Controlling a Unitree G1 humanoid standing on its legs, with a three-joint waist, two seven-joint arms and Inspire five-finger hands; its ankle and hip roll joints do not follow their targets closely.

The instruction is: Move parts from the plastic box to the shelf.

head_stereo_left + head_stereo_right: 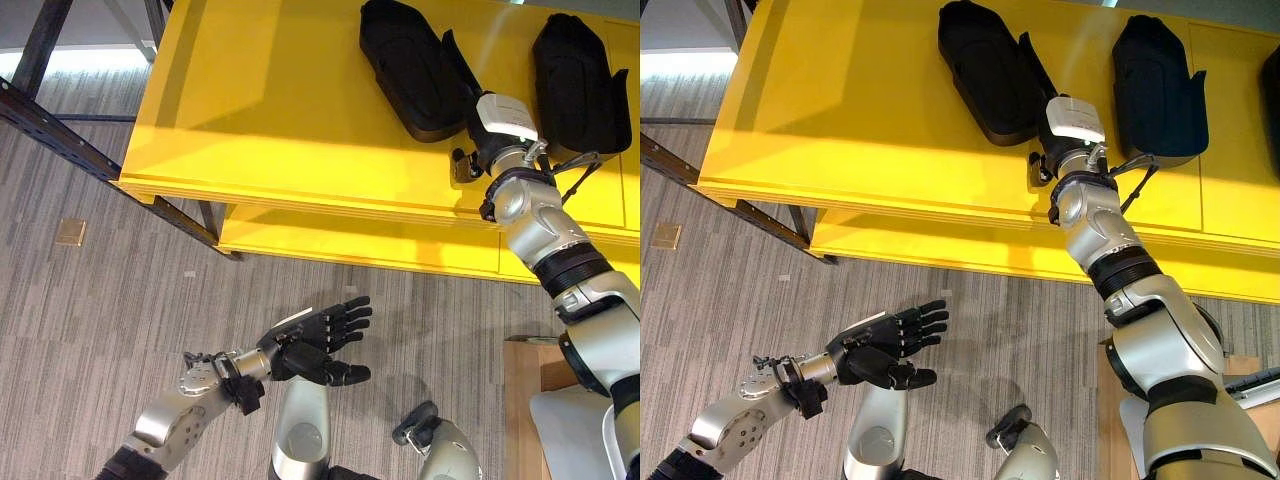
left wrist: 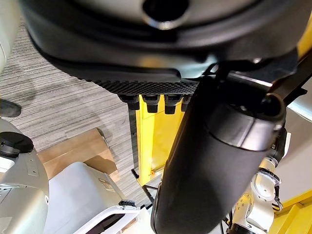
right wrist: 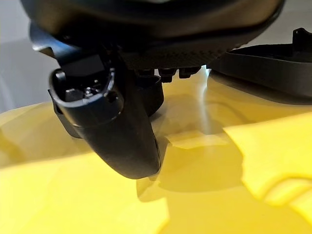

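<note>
Right hand (image 1: 462, 92): upper right of the left eye view, reaching over the yellow shelf top (image 1: 290, 110); its fingers lie against the black part (image 1: 410, 70) there, and I cannot tell whether they grip it or merely touch it.
Black part: lying flat on the shelf top, upper centre, touching the right hand.
Second black part (image 1: 580, 85): on the same surface, upper right corner, apart from the first.
Left hand (image 1: 320, 345): lower centre, above the grey carpet (image 1: 90, 330), fingers straight and relaxed, grasping nothing.
Lower shelf board (image 1: 350, 240): yellow, centre of frame, beneath the top.
Plastic box (image 1: 575, 430): pale, lower right corner, beside a wooden piece (image 1: 522, 400).
</note>
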